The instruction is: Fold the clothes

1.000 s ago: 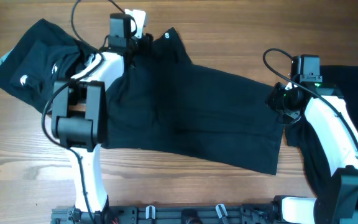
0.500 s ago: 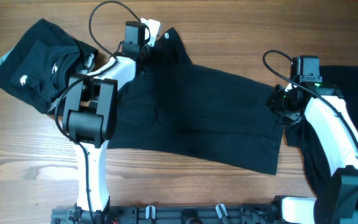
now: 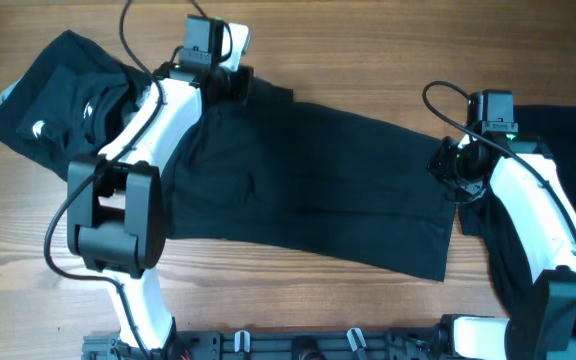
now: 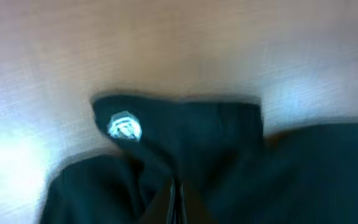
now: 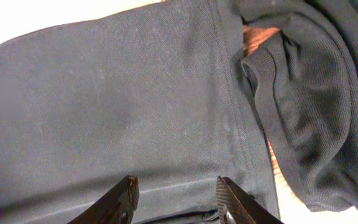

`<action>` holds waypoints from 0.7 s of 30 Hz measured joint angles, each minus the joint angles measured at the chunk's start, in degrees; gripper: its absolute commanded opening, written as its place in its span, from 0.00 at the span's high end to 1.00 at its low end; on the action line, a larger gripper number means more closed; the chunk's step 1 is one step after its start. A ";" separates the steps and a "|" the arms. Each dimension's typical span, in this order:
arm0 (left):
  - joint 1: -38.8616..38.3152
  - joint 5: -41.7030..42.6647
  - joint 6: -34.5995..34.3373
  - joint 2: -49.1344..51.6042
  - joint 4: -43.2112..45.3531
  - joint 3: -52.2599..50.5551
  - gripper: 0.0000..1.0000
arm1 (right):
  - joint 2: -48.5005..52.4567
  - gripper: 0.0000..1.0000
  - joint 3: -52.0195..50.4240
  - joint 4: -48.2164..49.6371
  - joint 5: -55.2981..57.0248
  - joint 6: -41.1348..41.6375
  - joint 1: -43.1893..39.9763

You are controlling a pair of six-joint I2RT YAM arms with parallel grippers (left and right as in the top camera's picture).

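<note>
The left gripper [image 4: 176,200] was found with its jaws drawn together, apparently pinching a bunched fold of the spread T-shirt [image 3: 328,180]. Its wrist view was blurred, so the hold is judged, not confirmed. Just ahead of that gripper, a flap of the fabric bearing a small white mark [image 4: 124,127] lay flat on the bench [image 3: 368,50]. The right gripper [image 5: 178,200] stood with its jaws apart, holding nothing, over the hemmed side edge of the same shirt, which ran away from it toward the left gripper. Just beside it, on its outer side, a second black garment [image 5: 303,106] lay rumpled against the hem. A crumpled T-shirt [image 3: 48,90] lay beyond the left arm, well apart from the right gripper. Assessment: the step in hand was straightening the shirt ahead of the first fold. The next move would call for the left gripper to open and close again on the shirt, while the right gripper stayed still.
</note>
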 measured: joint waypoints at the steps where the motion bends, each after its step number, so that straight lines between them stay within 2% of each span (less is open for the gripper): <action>1: -0.04 -0.02 -0.20 0.00 -2.47 -0.20 0.78 | 0.00 0.54 0.00 -0.09 0.00 -0.31 0.00; 3: -0.28 -0.02 -0.70 0.00 -6.29 -0.20 0.74 | 0.00 0.54 0.00 0.11 -0.02 -0.74 0.00; 5: -0.68 -0.57 -1.03 0.00 -7.50 -0.20 0.59 | 0.00 0.54 0.00 0.04 -0.15 -0.87 0.00; 7: -0.90 -2.21 -1.16 -0.04 -3.96 -0.35 0.48 | 0.00 0.53 0.00 0.15 -0.15 -1.05 0.00; 8: -0.90 -2.91 -1.38 -0.04 -1.40 -0.37 0.46 | 0.00 0.54 0.00 0.37 -0.15 -1.07 0.00; 14: -0.90 -4.94 -1.25 0.13 10.86 -0.35 0.44 | 0.00 0.53 0.00 0.90 -0.17 -1.27 0.00; 17: -0.90 -5.77 -1.25 2.58 14.38 -0.26 0.45 | 0.00 0.53 0.00 0.83 -0.17 -1.27 0.00; 21: -0.90 -6.69 -1.25 8.59 14.53 -0.31 0.49 | 0.00 0.54 0.00 0.57 -0.17 -1.27 0.00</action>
